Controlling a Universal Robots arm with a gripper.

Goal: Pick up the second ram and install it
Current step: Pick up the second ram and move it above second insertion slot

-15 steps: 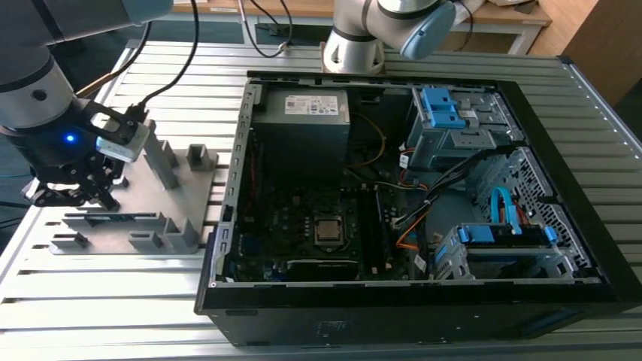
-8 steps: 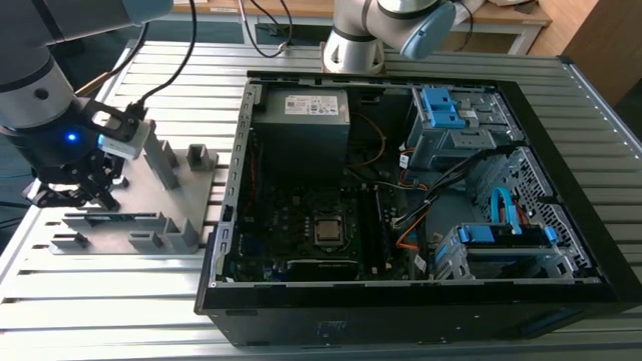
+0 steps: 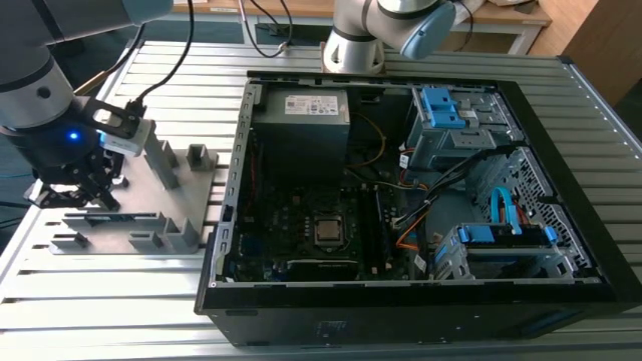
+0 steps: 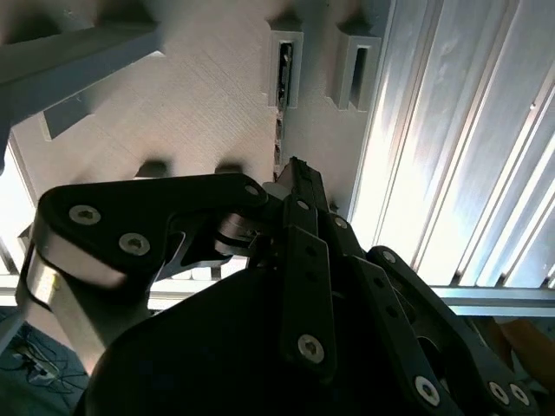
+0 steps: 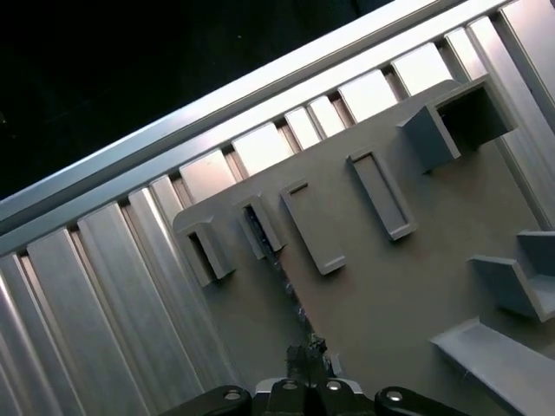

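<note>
the open computer case (image 3: 228, 226) lies on its side on the slatted metal surface (image 3: 101, 301). inside it are the dark motherboard (image 3: 291, 218) with its processor socket (image 3: 328, 232), a power supply (image 3: 301, 113) at the far end, blue-fronted drive bays (image 3: 446, 109) and loose cables (image 3: 501, 210) toward the exterior view's right. just beside the case, toward the exterior view's left, sits a grey fixture plate (image 3: 131, 192) carrying several slotted blocks. in both wrist views the second ram (image 5: 282, 286) shows edge-on as a thin dark strip. it stands on the plate with its far end held in one narrow slotted block (image 5: 257, 227) and its near end running in between the fingertips. the pincer (image 5: 303, 355) is drawn closed on that near end, its dark links folded close together. the arm (image 3: 40, 98) reaches down at the plate's outer edge, wrist low, well apart from the case.
</note>
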